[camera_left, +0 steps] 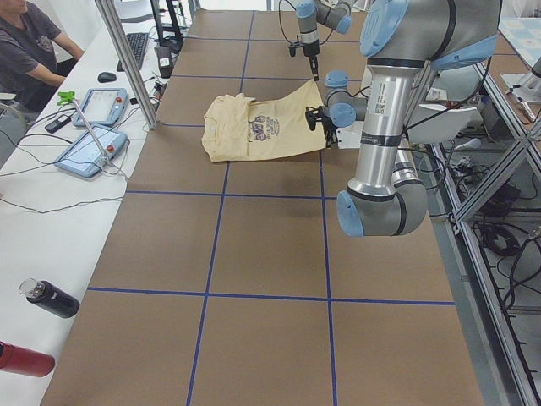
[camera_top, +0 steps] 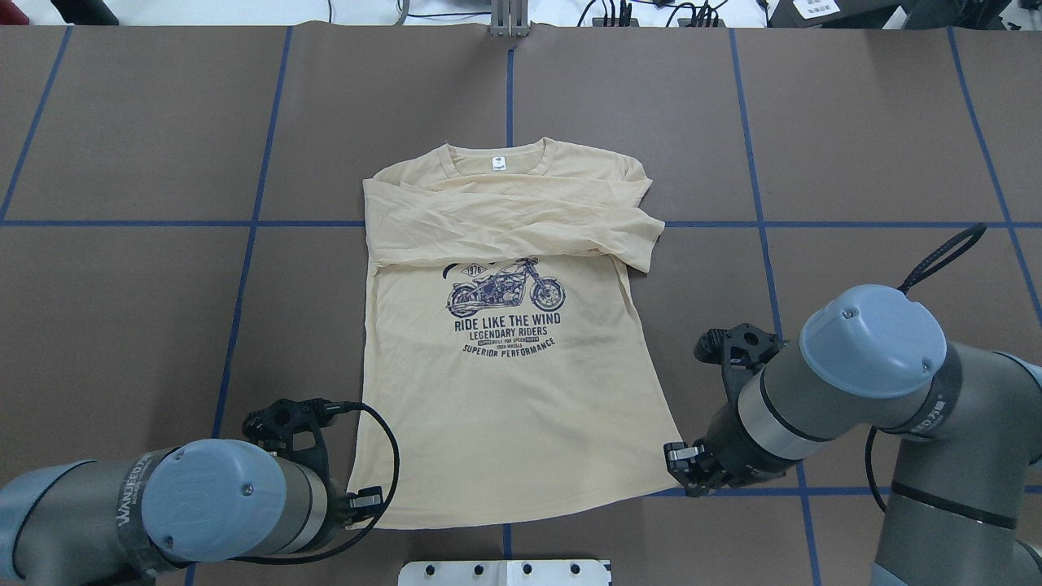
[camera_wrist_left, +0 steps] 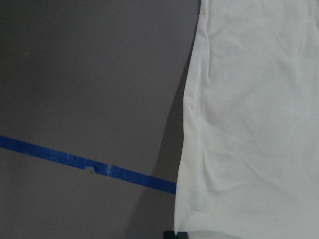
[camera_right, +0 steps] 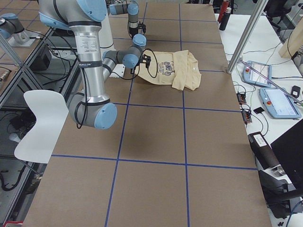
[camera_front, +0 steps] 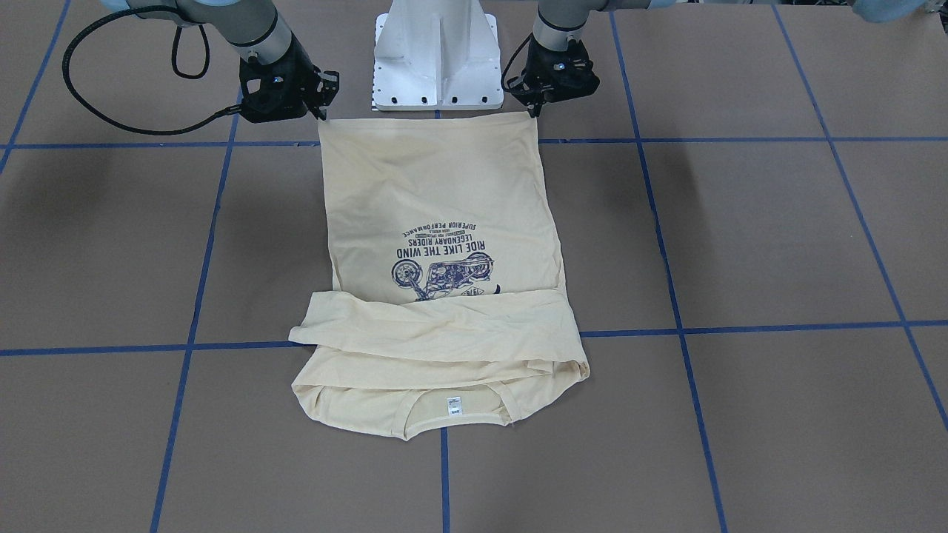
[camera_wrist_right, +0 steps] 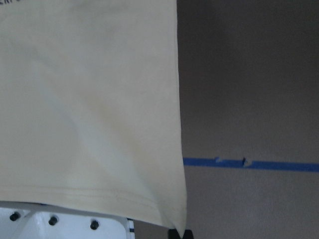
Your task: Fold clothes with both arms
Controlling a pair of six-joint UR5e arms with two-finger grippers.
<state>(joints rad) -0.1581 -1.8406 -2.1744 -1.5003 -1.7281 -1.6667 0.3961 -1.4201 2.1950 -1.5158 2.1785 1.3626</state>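
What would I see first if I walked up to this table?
The cream-yellow shirt with a navy motorcycle print lies in the middle of the brown table, its sleeves folded across the chest. The left gripper and right gripper pinch the hem corners nearest the robot, that edge raised.

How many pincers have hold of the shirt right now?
2. The left pincer grips one hem corner of the shirt, and the right pincer grips the other hem corner. Both corners are raised.
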